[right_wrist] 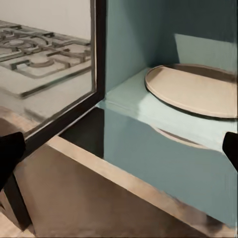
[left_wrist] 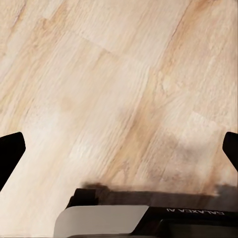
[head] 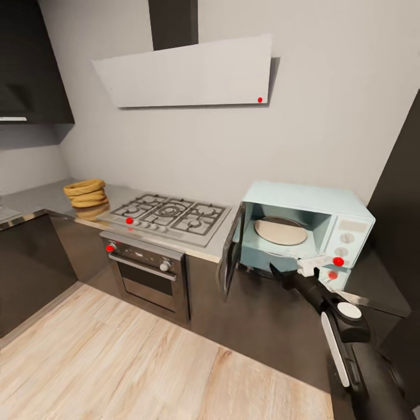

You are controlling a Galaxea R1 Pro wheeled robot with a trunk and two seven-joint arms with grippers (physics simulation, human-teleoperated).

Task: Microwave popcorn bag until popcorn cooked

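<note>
I stand in the kitchen facing the grey counter (head: 41, 201) that runs along the white wall, with pale wood floor (head: 116, 356) below. A slanted white hood (head: 186, 73) hangs on the wall above the gas hob (head: 169, 217), and the steel oven (head: 149, 274) sits under the hob in the dark cabinets. To the right of the hob stands the pale-blue microwave (head: 303, 201), its dark glass door (head: 229, 256) swung open toward the hob. Inside it lies a round beige turntable plate (head: 281, 231), bare. My right arm reaches toward the microwave's front, and my right pincer (head: 279, 270) hangs just before the open cavity, spread wide, holding nothing; its wrist view looks past the door into the chamber at the plate (right_wrist: 193, 91). My left pincer (left_wrist: 119, 148) is also spread wide, pointing down at the floor (left_wrist: 119, 74). The popcorn bag (head: 86, 193) sits well apart, on the counter left of the hob, near the corner.
</note>
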